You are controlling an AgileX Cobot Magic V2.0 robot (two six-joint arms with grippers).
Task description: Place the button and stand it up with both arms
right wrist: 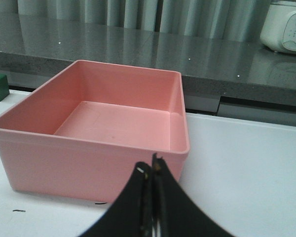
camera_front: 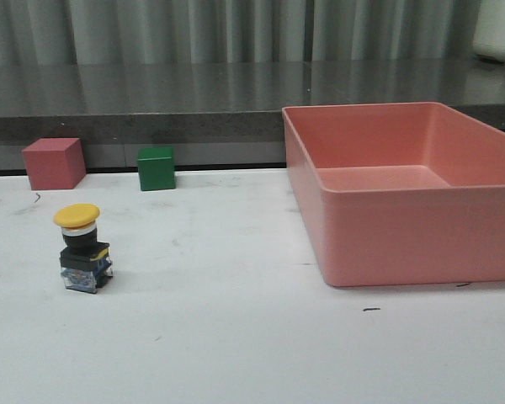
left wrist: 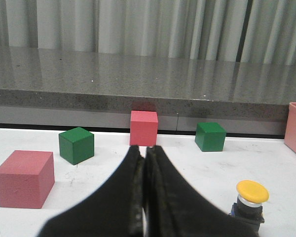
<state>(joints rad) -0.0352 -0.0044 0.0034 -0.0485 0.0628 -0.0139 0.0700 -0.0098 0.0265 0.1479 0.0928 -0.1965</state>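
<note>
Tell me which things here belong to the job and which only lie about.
Job: button, standing upright on the table; left gripper and right gripper, jaws closed.
Lying about: pink cubes, green cubes, pink bin.

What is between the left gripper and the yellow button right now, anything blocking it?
Nothing visible. In the left wrist view the left gripper, shut and empty, has bare table between it and the button. The pink cube and green cube sit off to the other side.
</note>
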